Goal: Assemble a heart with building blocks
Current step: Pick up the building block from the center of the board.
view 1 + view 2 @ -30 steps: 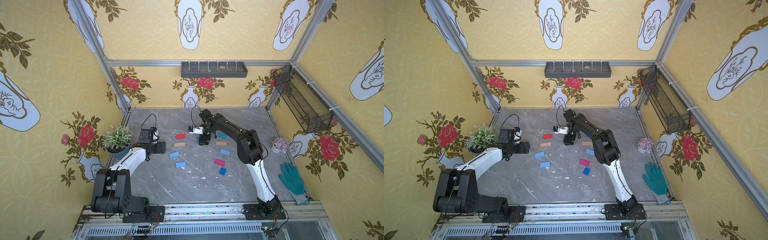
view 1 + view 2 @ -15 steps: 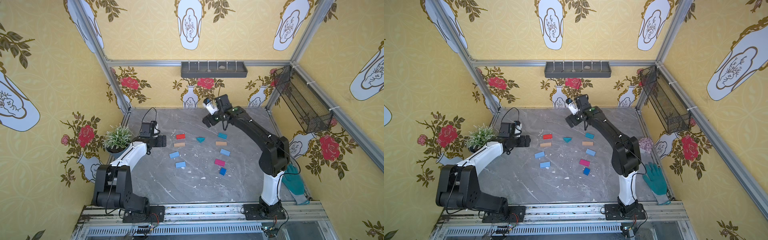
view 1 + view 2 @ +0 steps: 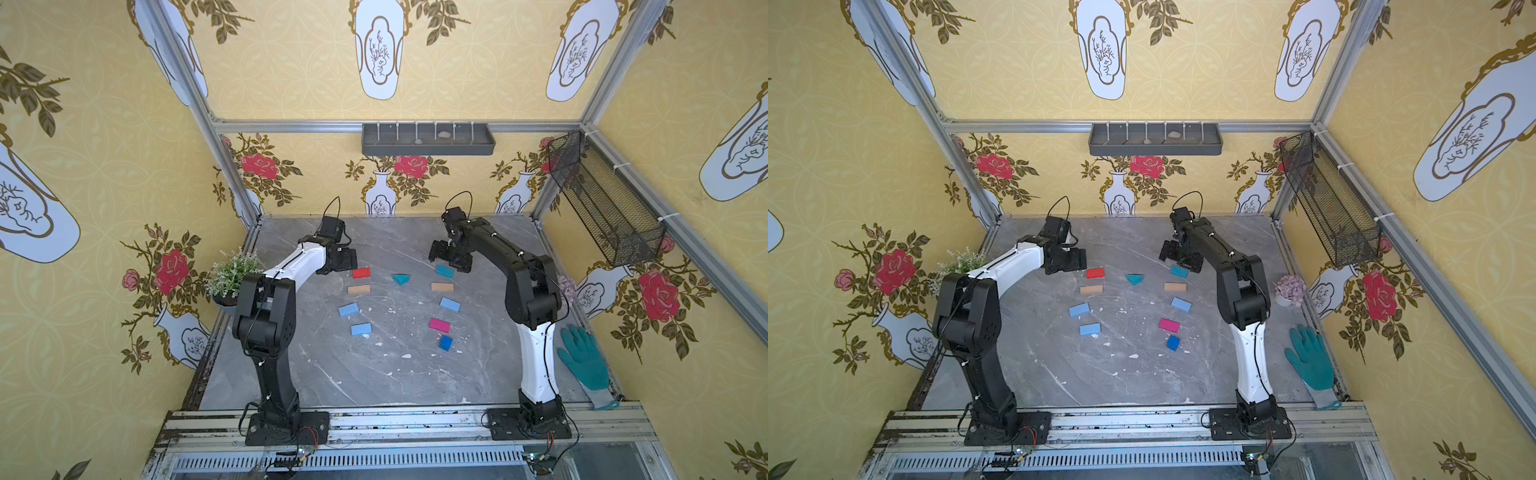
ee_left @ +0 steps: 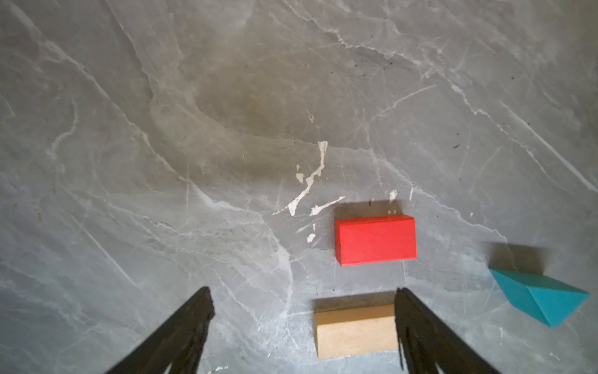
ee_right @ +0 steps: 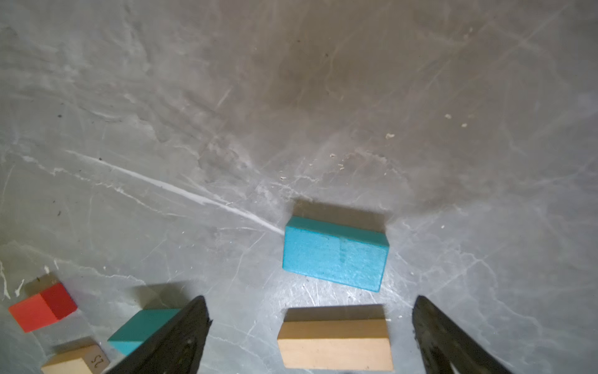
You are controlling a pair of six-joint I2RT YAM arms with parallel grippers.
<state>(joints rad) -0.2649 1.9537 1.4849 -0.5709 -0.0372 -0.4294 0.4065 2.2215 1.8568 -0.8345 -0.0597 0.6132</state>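
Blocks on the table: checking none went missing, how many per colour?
Red rectangular block: 1
Magenta rectangular block: 1
Tan wooden blocks: 2
Light blue rectangular blocks: 3
Teal rectangular block: 1
Teal triangular block: 1
Dark blue cube: 1
Total: 10

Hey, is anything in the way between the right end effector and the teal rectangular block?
Nothing visible. The right end effector hangs open above the table, and the teal rectangular block lies uncovered on it. The nearest tan block sits apart from the teal one, with bare surface between them.
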